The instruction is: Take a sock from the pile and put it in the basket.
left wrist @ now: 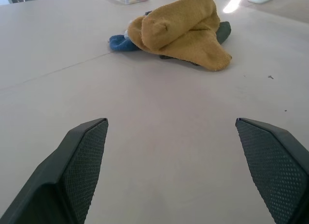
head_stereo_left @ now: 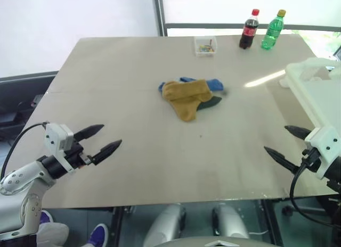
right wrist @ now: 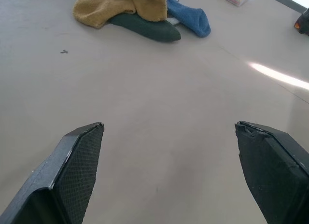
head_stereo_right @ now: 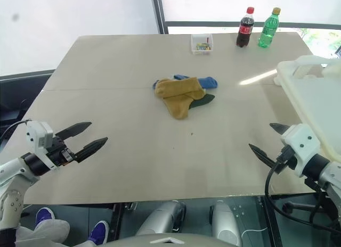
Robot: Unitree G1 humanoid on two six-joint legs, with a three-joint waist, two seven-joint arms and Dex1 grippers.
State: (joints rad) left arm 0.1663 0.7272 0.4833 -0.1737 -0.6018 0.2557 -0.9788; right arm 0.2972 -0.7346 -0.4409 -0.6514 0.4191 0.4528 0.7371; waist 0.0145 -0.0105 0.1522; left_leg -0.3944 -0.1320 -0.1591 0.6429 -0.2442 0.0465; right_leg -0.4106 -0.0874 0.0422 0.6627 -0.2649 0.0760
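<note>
**The pile sits untouched mid-table**

The pile [head_stereo_left: 189,96] is a loose heap: a mustard-yellow sock on top, blue and dark green ones peeking out beneath. The left gripper [head_stereo_left: 104,140] and right gripper [head_stereo_left: 282,146] hover with fingers spread wide and empty, well apart from it. The basket [head_stereo_right: 314,98] stands at the table's [head_stereo_left: 133,71] right edge.

Beige table [head_stereo_left: 133,162]: sock pile [head_stereo_left: 189,95] centre; clear box [head_stereo_left: 205,46], two bottles [head_stereo_left: 249,29] far edge.
</note>
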